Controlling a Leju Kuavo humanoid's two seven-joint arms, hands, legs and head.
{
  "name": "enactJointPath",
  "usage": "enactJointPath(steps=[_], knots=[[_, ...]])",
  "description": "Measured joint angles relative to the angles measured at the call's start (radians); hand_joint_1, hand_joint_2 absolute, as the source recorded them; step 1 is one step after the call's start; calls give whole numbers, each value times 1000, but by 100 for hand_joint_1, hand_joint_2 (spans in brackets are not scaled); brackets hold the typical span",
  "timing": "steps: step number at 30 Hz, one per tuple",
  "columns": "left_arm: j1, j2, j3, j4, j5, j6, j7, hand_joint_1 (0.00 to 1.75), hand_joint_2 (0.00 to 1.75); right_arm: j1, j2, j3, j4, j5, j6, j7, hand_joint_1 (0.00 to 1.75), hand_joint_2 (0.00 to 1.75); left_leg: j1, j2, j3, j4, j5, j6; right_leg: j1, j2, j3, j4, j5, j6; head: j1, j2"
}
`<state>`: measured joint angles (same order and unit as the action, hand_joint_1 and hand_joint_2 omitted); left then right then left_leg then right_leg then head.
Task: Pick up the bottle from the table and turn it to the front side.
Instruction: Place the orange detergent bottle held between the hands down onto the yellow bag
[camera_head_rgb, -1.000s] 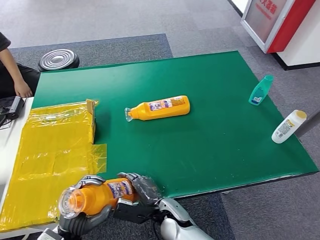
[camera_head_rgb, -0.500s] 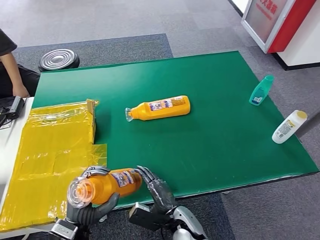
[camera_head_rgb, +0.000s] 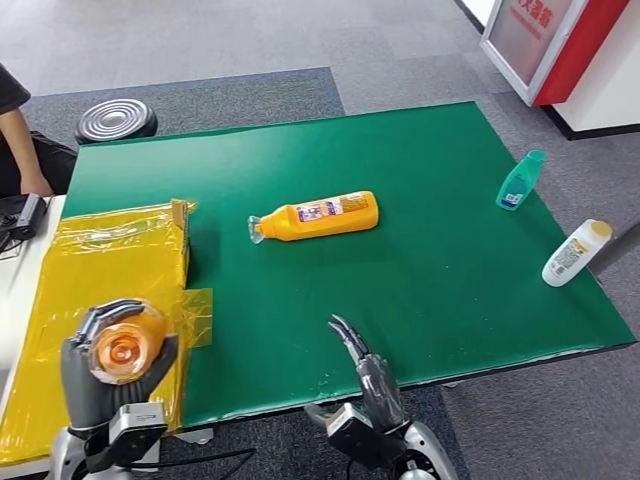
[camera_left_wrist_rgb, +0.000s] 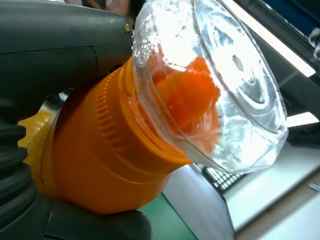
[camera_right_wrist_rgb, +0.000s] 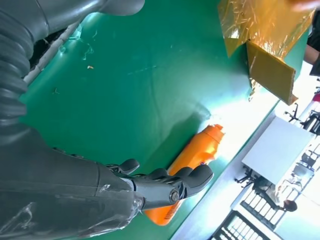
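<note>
My left hand grips an orange bottle above the yellow sheet, its clear cap pointing straight at the head camera. In the left wrist view the bottle's orange shoulder and clear cap sit close up, with my left hand wrapped around the body. My right hand hovers at the table's near edge, fingers stretched out, holding nothing. In the right wrist view my right hand is above the green mat. A second orange bottle lies on its side mid-table, also seen past my fingers.
The green table carries a teal bottle and a white bottle near its right edge. A yellow plastic sheet with a cardboard piece covers the left. A person sits at far left beside a round stool.
My left hand has swung the orange bottle leftward and turned its cap toward the camera. My right hand has let go of it and drawn back to the right, fingers now extended.
</note>
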<state>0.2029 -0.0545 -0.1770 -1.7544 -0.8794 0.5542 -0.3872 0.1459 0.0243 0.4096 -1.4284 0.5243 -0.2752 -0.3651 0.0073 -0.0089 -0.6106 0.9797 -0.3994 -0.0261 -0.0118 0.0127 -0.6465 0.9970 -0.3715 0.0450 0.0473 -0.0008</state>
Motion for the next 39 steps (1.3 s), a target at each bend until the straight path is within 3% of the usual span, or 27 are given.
enactJointPath(steps=[7,10,17,20,26,32,35,39], knots=[[77,56,143,-65,-40,30,20,175,175,-13,11,10,-1,10,-4,22,0,175,1,0,0,0,0,0,0,-1,0,0,-1,0,0,0],[89,65,177,-74,-137,23,81,175,175,-16,11,13,-1,4,-14,29,0,175,1,0,0,0,0,1,0,-1,1,0,-1,0,0,0],[74,128,236,-66,-388,-177,326,175,175,-22,17,13,7,-5,-1,45,0,175,1,0,0,0,1,0,1,-1,0,0,0,-1,0,0],[28,170,231,-33,-449,-231,361,175,175,-33,25,13,21,-5,19,42,0,175,1,0,0,0,2,-1,1,-1,-1,0,0,-2,0,0],[-121,267,150,74,-502,-345,365,175,175,-54,34,23,69,-14,47,20,0,175,1,-1,-1,0,4,-1,2,-1,-1,0,3,-3,0,0],[-283,359,8,196,-430,-511,267,175,175,-61,35,29,113,-37,56,-2,0,175,1,-1,-1,0,5,-2,1,-1,-2,0,4,-3,0,0],[-362,370,-74,263,-402,-554,260,175,175,-65,35,28,125,-49,60,-10,0,175,1,-1,-1,0,5,-2,1,-1,-2,0,4,-2,0,0],[-485,351,-186,371,-341,-631,261,175,175,-63,27,9,132,-76,71,-26,0,175,1,-1,-2,0,6,-1,1,-1,-3,0,5,-2,0,0]])
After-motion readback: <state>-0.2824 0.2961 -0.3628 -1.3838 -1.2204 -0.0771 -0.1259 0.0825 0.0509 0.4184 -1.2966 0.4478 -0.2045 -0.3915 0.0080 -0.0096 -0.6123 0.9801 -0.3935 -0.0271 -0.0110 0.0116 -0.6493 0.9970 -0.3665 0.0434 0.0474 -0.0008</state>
